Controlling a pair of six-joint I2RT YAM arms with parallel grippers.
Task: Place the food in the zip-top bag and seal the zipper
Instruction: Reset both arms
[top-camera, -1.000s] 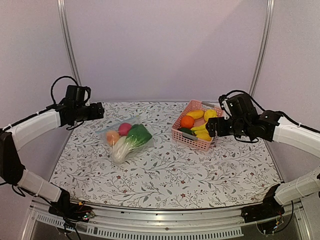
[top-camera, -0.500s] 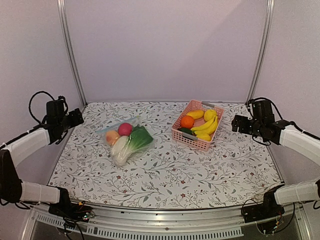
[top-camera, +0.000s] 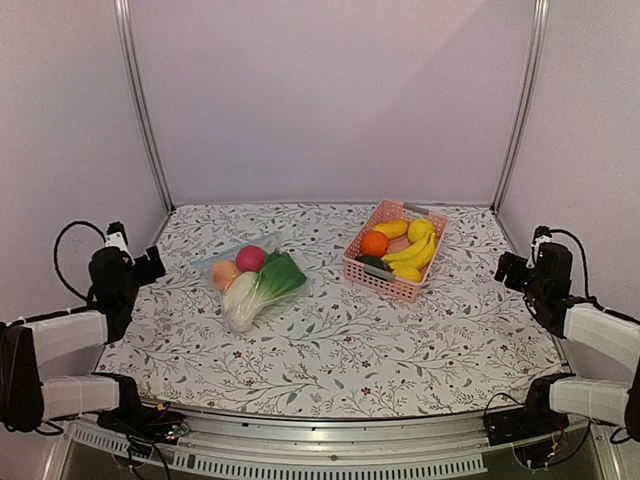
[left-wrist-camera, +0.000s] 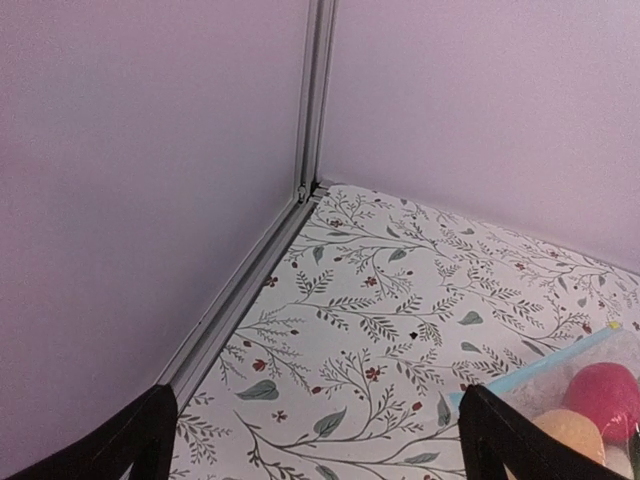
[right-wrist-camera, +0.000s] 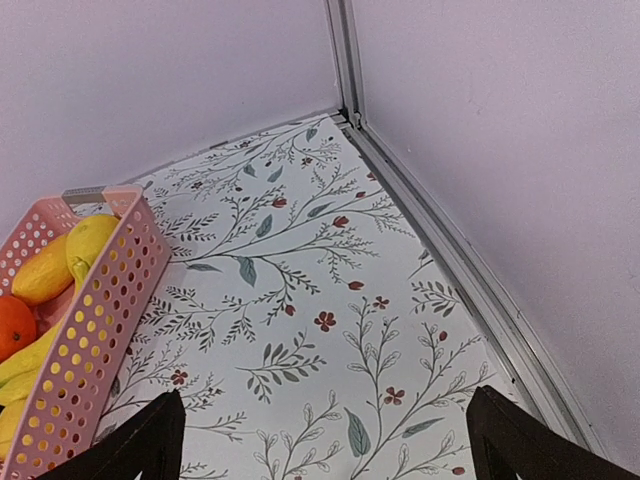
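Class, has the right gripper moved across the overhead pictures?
Yes. The right gripper has drawn away from the pink basket, toward the right edge of the table.

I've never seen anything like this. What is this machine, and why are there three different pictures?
These are two robot arms bolted at the near edge of a flowered table. The wide picture comes from a fixed camera above and behind them. The other two come from small cameras on the wrists, so the dark fingers at the bottom are the arm's own. The left gripper and right gripper are open and hold nothing. On the table lie a clear zip-top bag, apparently with a bok choy, a red-pink fruit and a peach fruit inside, and a pink basket of toy fruit.
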